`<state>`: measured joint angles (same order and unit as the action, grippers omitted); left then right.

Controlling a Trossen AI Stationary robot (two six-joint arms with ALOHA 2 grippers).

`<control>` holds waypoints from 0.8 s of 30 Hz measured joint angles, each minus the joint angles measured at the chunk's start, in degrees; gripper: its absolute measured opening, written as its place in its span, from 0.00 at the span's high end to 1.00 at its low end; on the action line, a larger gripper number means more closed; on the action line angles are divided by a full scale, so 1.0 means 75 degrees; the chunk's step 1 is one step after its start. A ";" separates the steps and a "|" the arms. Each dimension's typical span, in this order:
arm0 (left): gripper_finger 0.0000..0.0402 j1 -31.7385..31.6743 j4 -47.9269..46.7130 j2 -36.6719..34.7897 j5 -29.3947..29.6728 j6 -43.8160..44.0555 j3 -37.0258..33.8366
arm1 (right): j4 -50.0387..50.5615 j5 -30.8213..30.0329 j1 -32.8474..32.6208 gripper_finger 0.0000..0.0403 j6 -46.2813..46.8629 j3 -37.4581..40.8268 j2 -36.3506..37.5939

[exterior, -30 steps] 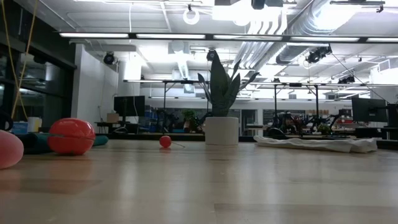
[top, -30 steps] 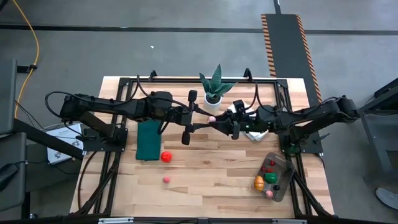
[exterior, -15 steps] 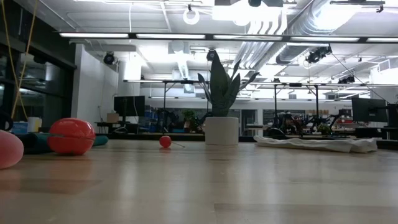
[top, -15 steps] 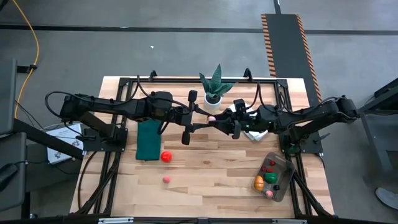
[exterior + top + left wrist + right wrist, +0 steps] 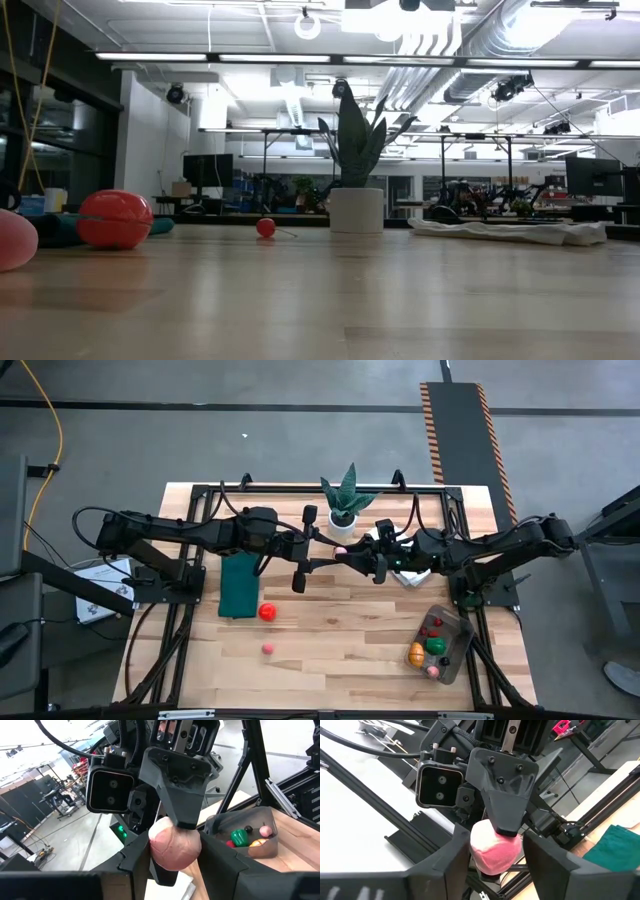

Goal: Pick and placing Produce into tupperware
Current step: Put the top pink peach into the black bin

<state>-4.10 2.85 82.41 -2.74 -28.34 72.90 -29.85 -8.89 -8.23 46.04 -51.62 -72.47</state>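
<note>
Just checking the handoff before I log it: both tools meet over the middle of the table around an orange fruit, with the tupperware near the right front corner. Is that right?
Not quite: the fruit is pink, not orange, as the left wrist view shows. The rest holds: the left tool and the right tool meet around it over the middle of the table, and the tupperware sits near the right front corner.

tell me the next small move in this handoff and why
Probably close the right tool: the pink fruit sits mid-air, seemingly held by the left tool with the right still closing around it, so gripping it before the left releases lets the right carry it to the tupperware on its side.
</note>
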 joint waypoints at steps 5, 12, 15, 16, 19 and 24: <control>0.65 0.0000 -0.0005 0.0000 0.0000 -0.0002 0.0000 | 0.0000 0.0004 0.0000 0.60 -0.0007 0.0000 0.0000; 0.65 0.0001 -0.0158 0.0000 -0.0001 0.0009 0.0003 | 0.0017 0.0007 0.0000 0.60 -0.0092 0.0000 0.0000; 0.65 0.0003 -0.0162 0.0000 -0.0001 0.0012 0.0003 | 0.0015 0.0007 0.0003 0.60 -0.0107 0.0000 0.0000; 0.65 0.0003 -0.0157 -0.0002 -0.0001 0.0014 0.0003 | 0.0012 0.0007 0.0003 0.60 -0.0119 0.0000 0.0000; 0.65 0.0003 -0.0157 -0.0001 -0.0001 0.0015 0.0003 | 0.0009 0.0005 0.0003 0.60 -0.0140 0.0000 0.0000; 0.65 0.0003 -0.0157 -0.0003 0.0005 0.0015 0.0003 | 0.0012 0.0007 0.0003 0.64 -0.0145 0.0000 0.0000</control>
<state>-4.08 1.67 82.39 -2.70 -28.23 72.93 -29.76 -8.84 -8.21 44.95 -51.62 -72.47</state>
